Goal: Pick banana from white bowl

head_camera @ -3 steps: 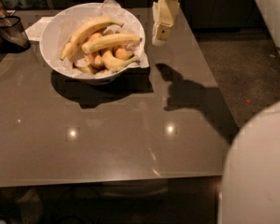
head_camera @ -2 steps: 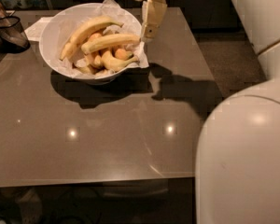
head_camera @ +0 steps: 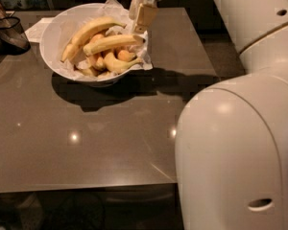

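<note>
The robot's cream-tipped two-finger gripper hangs tip-down over the right-hand edge of the large round white bowl. It sits just above the near end of a long yellow banana lying crosswise on the heap. From where I stand I can't tell how far open it is, or whether it has hold of anything. Every banana lies in the bowl.

That spot makes sense to me. The crosswise banana sits on top and its end points toward the rim, so it's the easiest one to reach from above without digging.

A second long banana lies behind it, with shorter, browner ones underneath. Crumpled white paper lines the bowl and spills over the rim on the gripper's side. I'd guess it cushions the fruit, and it could snag on the way down.

The bowl stands toward the back left of a glossy grey-brown table. A dark mesh basket stands at the far left, just apart from the bowl. The arm's bulky white shell fills the right foreground.

I can read no label or writing anywhere.
</note>
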Robot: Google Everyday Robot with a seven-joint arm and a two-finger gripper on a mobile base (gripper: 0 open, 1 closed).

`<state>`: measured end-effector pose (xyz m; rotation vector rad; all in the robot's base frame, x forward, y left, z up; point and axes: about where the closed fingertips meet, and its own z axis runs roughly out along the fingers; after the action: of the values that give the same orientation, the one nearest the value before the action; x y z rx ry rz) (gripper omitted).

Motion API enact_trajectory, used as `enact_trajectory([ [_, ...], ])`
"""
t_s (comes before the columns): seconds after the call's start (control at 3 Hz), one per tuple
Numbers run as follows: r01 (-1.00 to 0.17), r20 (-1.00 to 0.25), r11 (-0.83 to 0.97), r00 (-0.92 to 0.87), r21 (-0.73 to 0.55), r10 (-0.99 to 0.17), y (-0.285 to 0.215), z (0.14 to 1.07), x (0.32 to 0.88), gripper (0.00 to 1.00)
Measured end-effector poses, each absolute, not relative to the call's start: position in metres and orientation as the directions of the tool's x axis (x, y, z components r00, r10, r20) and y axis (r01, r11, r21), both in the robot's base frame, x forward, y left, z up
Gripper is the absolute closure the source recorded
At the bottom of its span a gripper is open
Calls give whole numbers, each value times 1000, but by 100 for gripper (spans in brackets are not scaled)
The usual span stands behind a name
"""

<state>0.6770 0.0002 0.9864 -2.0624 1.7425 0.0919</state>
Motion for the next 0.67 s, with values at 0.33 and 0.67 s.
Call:
enact_trajectory([
  [0.33,-954,-325,-127,215,-273,-921,11,979,683,58],
  [0.67,-952,-324,-153,237,-263,-916,23,972,688,58],
])
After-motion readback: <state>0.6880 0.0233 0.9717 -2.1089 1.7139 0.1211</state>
